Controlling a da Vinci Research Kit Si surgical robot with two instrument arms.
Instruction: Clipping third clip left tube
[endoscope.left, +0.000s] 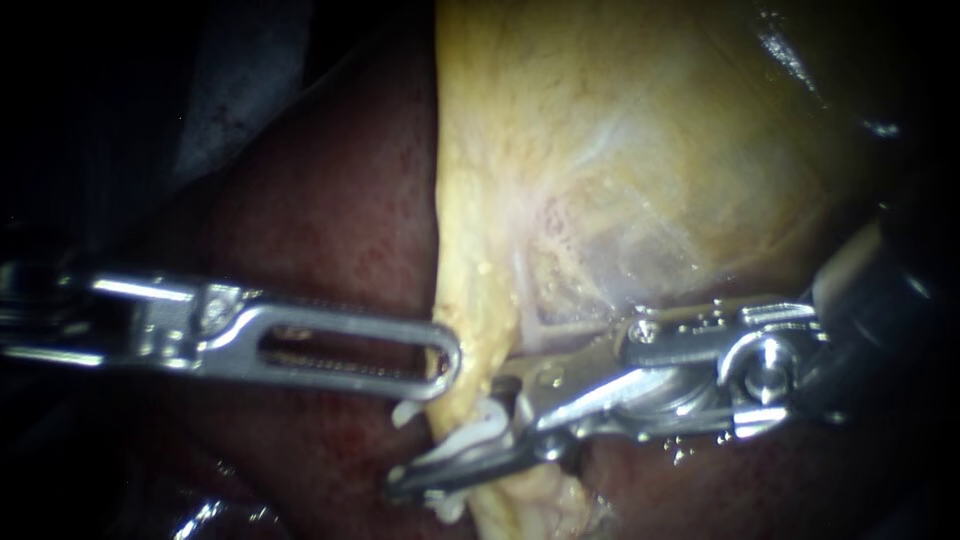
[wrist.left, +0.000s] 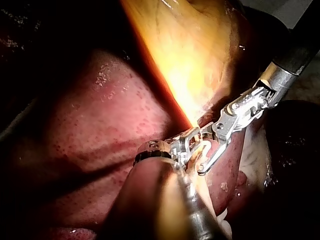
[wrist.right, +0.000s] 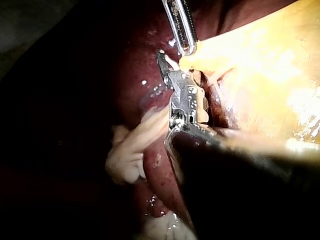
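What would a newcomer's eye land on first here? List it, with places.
The pale yellow gallbladder fills the endoscope view's upper middle, against dark red liver. Below it, the right instrument carries a white clip at the yellow tissue's lower edge, where the left instrument also reaches.

Dark red, wet liver (endoscope.left: 340, 210) before me, yellow gallbladder (endoscope.left: 620, 150) lying on it, pale strand (wrist.right: 131, 150) draped over it.
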